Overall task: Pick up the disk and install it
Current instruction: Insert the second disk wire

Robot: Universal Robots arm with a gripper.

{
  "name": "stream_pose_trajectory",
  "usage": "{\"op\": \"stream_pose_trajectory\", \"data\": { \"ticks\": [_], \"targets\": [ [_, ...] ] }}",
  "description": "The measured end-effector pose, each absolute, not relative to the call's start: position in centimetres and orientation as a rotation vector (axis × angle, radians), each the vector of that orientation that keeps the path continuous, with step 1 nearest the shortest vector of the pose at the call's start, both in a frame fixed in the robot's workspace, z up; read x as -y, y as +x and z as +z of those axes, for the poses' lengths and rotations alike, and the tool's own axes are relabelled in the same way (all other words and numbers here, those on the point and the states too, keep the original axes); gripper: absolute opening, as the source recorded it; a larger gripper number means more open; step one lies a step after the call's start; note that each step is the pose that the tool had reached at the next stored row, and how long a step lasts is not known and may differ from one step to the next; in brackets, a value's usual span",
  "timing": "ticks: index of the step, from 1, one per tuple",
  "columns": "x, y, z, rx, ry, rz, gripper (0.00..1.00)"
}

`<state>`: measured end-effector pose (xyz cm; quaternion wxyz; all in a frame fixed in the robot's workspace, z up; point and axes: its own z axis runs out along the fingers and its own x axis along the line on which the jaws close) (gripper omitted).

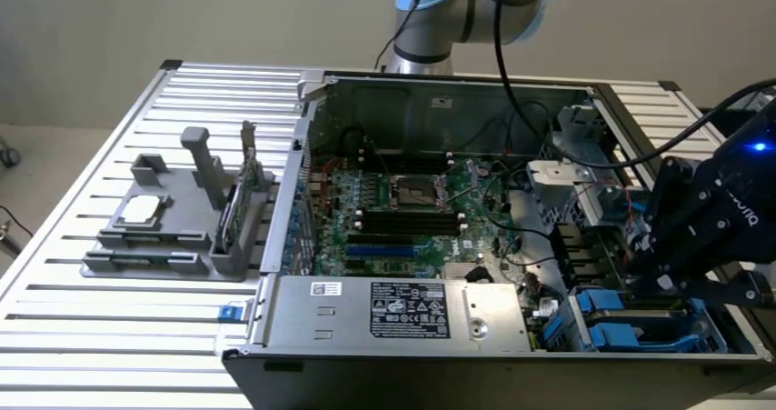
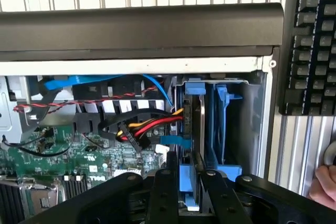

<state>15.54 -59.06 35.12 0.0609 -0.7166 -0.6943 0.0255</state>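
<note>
Claw: black two-fingered gripper (image 2: pixel 189 182), nearest the wrist camera; its fingers (image 2: pixel 164 192) stand a narrow gap apart, one on each side of the disk's blue edge, close against it; whether they press it I cannot tell.
Disk: flat silver-grey metal hard drive in a blue plastic carrier frame (image 2: pixel 195 129), standing on edge in the drive bay at the case's front corner; long axis runs away from the claw, into the bay, toward the case's front wall.
Bay: one further blue plastic carrier (image 2: pixel 223 124) just beside the disk, upright and parallel to it. In the exterior view two blue carriers (image 1: pixel 624 324) show under the black wrist (image 1: pixel 710 219).
Cables: one bundle of red, yellow and black wires (image 2: pixel 149 127) beside the bay.
Board: one green motherboard (image 1: pixel 406 215) on the case floor.
Supply: one grey labelled power-supply box (image 1: pixel 401 310) along the case's near wall.
Stand: one grey holder (image 1: pixel 182 224), on the slatted table at the exterior view's left, bearing one small square silver chip (image 1: pixel 140 210).
Keyboard: one black keyboard (image 2: pixel 312 40) outside the case.
Hand: part of a person's hand (image 2: pixel 323 187) on the table's edge.
</note>
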Motion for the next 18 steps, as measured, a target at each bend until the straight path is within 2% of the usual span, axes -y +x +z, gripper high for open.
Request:
{"op": "stream_pose_trajectory", "data": {
  "ticks": [18],
  "targets": [
    [59.1, 13.1, 36.3, 2.098, -2.168, 0.073, 0.25]
  ]
}}
